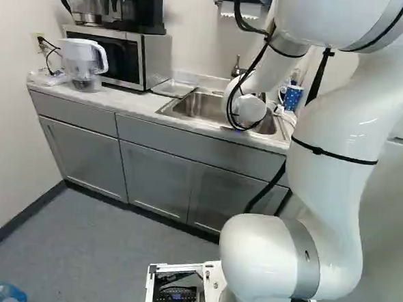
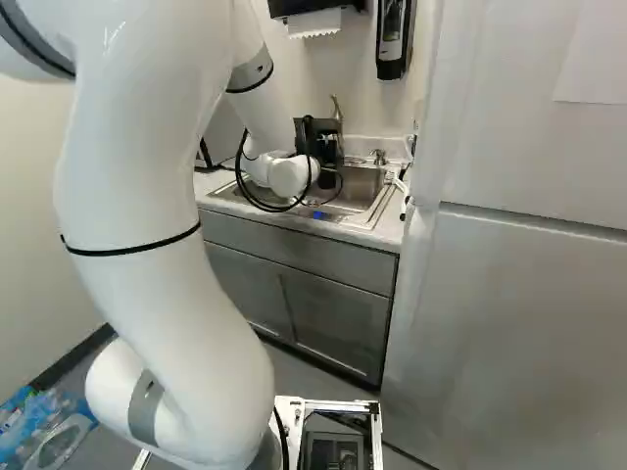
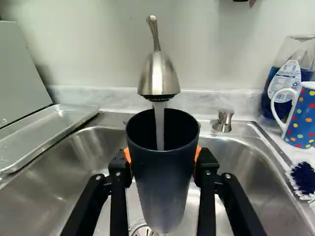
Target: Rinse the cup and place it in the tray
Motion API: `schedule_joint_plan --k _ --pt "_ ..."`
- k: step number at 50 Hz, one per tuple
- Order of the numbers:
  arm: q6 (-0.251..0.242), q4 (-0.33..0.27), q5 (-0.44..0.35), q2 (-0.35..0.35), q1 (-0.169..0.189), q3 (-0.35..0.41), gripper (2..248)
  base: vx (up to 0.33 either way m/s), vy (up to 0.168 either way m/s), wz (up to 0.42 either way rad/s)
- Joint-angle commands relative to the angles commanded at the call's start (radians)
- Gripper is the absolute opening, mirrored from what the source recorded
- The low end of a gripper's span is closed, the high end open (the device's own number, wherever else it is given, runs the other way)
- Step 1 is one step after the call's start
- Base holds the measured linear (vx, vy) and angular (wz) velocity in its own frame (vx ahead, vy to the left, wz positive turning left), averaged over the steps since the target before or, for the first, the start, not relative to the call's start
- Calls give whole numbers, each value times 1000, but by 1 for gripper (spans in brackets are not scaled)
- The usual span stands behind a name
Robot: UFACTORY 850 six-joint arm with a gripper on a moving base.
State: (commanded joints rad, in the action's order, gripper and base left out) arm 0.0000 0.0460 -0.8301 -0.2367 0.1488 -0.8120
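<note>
Reaching past the worktop's (image 1: 132, 104) front edge, the arm (image 1: 328, 179) ends above the sink (image 1: 204, 107) in the left base view. In the right base view, tall grey doors (image 2: 519, 333) stand beside the worktop. In the wrist view, the dark cup (image 3: 165, 187) receives water (image 3: 159, 123), gripped between the fingers (image 3: 206, 169), apart from the sink's side walls.

One cup (image 3: 160, 182), one tray (image 3: 44, 135), one sink (image 3: 59, 184), one faucet (image 3: 158, 76), one mug (image 3: 301, 120), one microwave (image 1: 156, 60), one pitcher (image 1: 80, 60).
</note>
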Motion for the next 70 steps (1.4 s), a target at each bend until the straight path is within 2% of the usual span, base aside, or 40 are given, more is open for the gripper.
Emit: schedule_joint_plan --k 70 --pt "0 0 0 0 0 0 126 0 0 0"
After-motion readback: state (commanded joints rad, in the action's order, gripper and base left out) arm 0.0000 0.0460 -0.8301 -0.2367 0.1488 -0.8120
